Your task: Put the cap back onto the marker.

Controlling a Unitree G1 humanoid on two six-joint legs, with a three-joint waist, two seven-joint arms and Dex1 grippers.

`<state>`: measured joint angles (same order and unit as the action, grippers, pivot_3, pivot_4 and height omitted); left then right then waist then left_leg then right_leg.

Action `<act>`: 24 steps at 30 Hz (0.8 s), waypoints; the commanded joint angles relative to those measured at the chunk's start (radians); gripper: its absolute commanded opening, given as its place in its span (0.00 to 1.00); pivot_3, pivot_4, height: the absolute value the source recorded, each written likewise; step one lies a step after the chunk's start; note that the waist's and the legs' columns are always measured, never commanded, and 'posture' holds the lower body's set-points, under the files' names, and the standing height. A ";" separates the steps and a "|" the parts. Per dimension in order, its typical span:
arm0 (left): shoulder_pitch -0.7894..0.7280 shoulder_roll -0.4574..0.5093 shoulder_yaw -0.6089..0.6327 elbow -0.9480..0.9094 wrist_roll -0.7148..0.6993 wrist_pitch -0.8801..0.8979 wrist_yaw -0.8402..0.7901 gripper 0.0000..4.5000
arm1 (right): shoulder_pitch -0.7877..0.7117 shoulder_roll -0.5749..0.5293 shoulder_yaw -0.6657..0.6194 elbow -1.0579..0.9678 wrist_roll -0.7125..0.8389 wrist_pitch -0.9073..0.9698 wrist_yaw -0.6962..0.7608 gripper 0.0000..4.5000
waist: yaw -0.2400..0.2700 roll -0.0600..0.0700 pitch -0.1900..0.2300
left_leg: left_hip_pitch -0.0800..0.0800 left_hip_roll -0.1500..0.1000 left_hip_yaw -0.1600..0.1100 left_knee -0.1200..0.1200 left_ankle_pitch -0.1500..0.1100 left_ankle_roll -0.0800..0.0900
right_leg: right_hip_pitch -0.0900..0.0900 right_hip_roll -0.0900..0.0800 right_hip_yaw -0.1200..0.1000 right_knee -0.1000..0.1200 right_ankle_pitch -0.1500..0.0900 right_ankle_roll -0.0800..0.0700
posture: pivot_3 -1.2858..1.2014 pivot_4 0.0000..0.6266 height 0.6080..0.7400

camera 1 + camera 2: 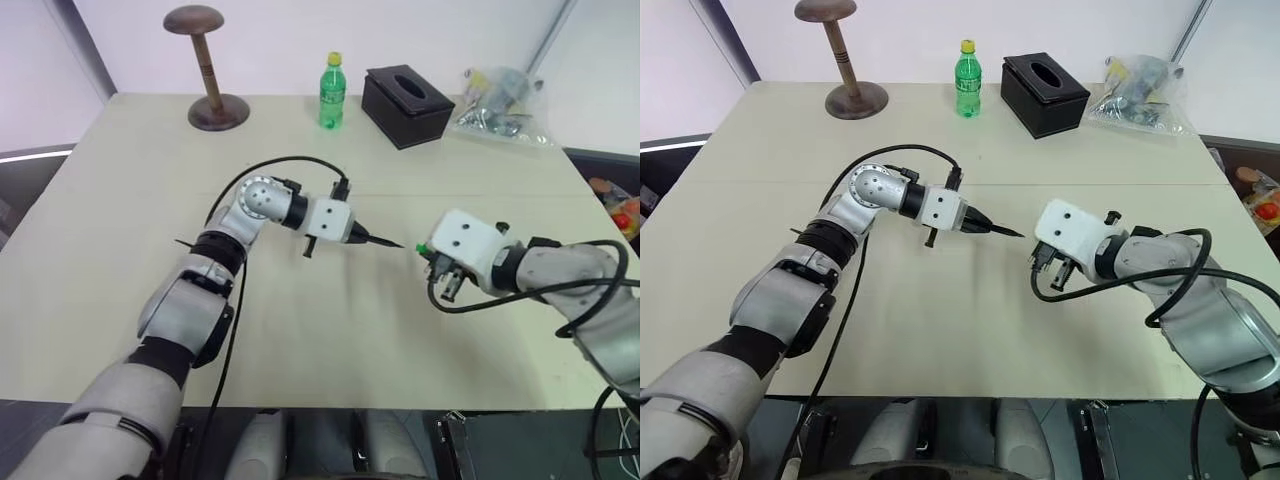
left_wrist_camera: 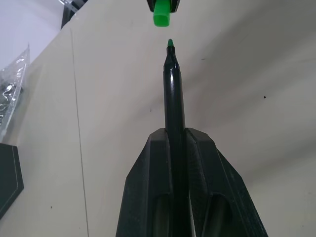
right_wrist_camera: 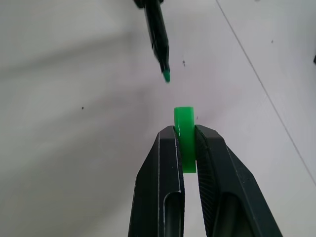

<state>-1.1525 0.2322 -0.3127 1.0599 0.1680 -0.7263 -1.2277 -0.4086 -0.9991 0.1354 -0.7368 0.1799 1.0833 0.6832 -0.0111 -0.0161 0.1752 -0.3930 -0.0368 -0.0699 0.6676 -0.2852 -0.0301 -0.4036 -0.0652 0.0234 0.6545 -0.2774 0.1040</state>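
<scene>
My left gripper is shut on the marker, a thin black stick whose small green tip points away from the fingers toward my right hand. In the left eye view the marker juts from the left gripper above the middle of the table. My right gripper is shut on the cap, a tiny bright green cylinder sticking out past its fingertips. The cap faces the marker's tip across a small gap, and the two are apart.
Along the far edge of the beige table stand a wooden hat stand, a green bottle, a black tissue box and a clear bag of items. A black cable loops over my left arm.
</scene>
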 commanded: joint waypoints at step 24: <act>-0.038 -0.015 -0.003 -0.009 -0.004 -0.016 0.007 0.00 | -0.074 0.044 0.041 -0.030 0.003 0.029 -0.026 0.01 | 0.000 0.000 0.000 | 0.000 0.000 0.000 0.000 0.000 0.000 | 0.000 0.000 0.000 0.000 0.000 0.000 | 0.52 0.24 1.00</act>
<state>-1.1654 0.2245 -0.3130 1.0672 0.1679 -0.7270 -1.2200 -0.4547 -0.9598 0.1845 -0.7374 0.1802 1.1204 0.6644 -0.0115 -0.0161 0.1752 -0.3931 -0.0369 -0.0699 0.6676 -0.2852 -0.0301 -0.4039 -0.0650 0.0235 0.6545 -0.2774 0.1040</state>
